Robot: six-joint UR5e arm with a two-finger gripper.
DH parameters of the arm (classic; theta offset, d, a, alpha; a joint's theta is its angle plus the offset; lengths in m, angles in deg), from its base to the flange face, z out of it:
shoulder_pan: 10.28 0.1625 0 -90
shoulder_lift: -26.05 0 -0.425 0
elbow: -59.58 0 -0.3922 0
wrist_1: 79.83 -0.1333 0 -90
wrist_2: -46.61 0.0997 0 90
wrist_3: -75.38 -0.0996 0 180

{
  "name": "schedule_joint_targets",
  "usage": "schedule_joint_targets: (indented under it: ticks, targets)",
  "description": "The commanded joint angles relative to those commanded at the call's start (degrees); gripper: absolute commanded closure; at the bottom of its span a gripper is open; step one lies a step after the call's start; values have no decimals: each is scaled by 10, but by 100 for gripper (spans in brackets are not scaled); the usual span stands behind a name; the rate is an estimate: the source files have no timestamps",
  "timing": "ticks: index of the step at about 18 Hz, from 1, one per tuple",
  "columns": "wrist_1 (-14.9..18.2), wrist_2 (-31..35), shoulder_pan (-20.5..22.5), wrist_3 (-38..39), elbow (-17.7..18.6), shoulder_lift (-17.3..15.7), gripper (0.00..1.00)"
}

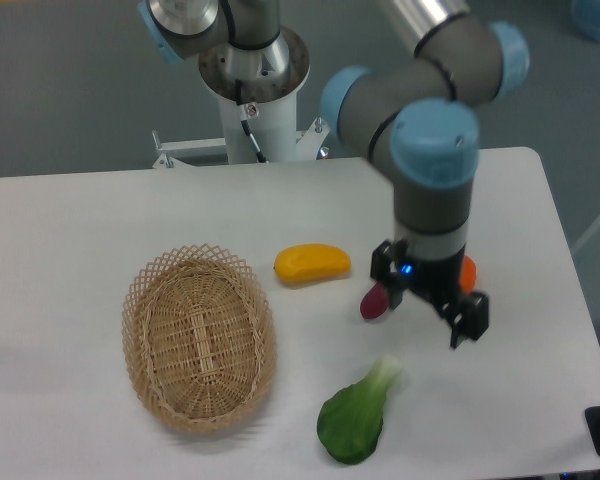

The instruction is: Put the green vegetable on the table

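Observation:
The green vegetable (356,418) lies on the white table (100,210) near the front edge, its pale stalk pointing up and right, its dark leaf toward the front. My gripper (427,300) hangs above the table just behind and to the right of it. The gripper is open and empty, with its two black fingers spread wide. It does not touch the vegetable.
A woven wicker basket (200,338) stands empty at the left. A yellow mango-shaped fruit (312,264) lies in the middle. A small purple vegetable (373,301) lies well below my left finger. An orange object (468,270) shows partly behind the gripper.

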Motion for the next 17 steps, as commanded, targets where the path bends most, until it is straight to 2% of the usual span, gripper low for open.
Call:
schedule_joint_targets:
  ticks: [2,4,9,17]
  targets:
    - [32,0,16,-51,3,-4,0]
    - [49,-1,32,-90,10,-26,0]
    - [54,-4,48,-109,29,-38,0]
    - [51,-5,48,-108,29,-39,0]
